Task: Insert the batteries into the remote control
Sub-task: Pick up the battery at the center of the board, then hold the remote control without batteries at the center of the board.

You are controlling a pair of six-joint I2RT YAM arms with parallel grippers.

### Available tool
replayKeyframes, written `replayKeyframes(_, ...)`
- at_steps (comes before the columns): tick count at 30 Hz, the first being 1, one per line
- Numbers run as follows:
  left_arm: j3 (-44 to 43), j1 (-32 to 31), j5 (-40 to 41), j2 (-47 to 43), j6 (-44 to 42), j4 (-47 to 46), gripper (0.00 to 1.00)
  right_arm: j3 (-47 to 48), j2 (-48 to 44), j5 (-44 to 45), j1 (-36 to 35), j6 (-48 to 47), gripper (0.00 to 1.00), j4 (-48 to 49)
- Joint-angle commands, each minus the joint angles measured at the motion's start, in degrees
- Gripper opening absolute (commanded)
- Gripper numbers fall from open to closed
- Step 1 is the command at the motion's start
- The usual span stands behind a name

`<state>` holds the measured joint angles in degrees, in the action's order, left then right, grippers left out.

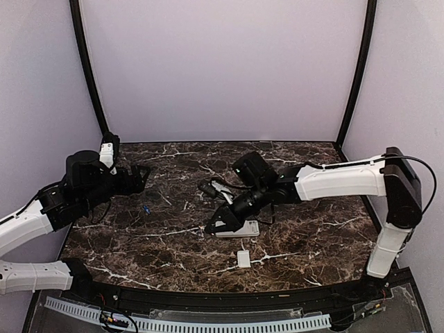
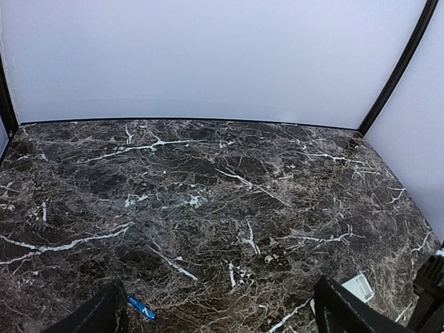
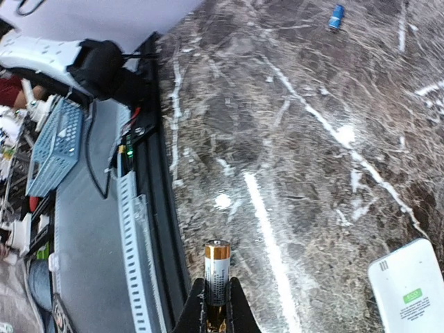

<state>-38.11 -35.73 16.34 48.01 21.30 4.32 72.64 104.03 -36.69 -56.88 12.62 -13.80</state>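
Observation:
My right gripper [image 3: 217, 286] is shut on a battery [image 3: 216, 263] with a silvery body and a gold band, which stands up between the fingertips. In the top view this gripper [image 1: 214, 226] hangs over the left end of the white remote control [image 1: 239, 229], whose corner with a green mark [image 3: 409, 291] shows in the right wrist view. A blue battery [image 1: 147, 209] lies alone on the marble; it also shows as the blue battery [image 2: 141, 308] by my left finger. My left gripper [image 1: 139, 177] is open and empty, raised at the table's left side, up and left of that battery.
A small flat white cover [image 1: 243, 259] lies near the front edge, just in front of the remote. A white corner [image 2: 359, 286] shows beside my left gripper's right finger; what it belongs to I cannot tell. The dark marble table [image 1: 298, 236] is walled on three sides.

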Motion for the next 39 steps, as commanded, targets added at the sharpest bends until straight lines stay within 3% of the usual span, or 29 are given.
replayKeyframes(1,-0.29,0.31,-6.01,0.36,-3.18,-2.83,0.91,-3.52,-7.15,-13.73,0.25,-6.09,0.0,9.5)
replayKeyframes(13,-1.34,0.31,-17.25,7.0,-9.19,-7.17,0.9,-4.51,-15.9,-18.76,2.85,-16.05,0.0,2.69)
replayKeyframes(20,-3.54,-0.75,-32.47,14.25,-15.78,-7.5,0.89,-3.84,-20.07,-16.04,3.72,-16.93,0.0,-0.81)
replayKeyframes(27,-11.47,-9.61,-37.61,28.62,-33.47,-0.36,0.99,-8.07,-24.6,3.55,10.35,-5.44,0.0,-0.19)
replayKeyframes(33,-17.97,-10.72,-47.6,42.21,-35.51,0.2,0.99,-14.17,-25.93,25.8,16.59,9.4,0.0,-9.11)
replayKeyframes(39,-25.0,-11.66,-44.61,53.2,-41.74,5.17,0.99,-18.57,-24.09,29.51,17.16,13.51,0.0,-11.04)
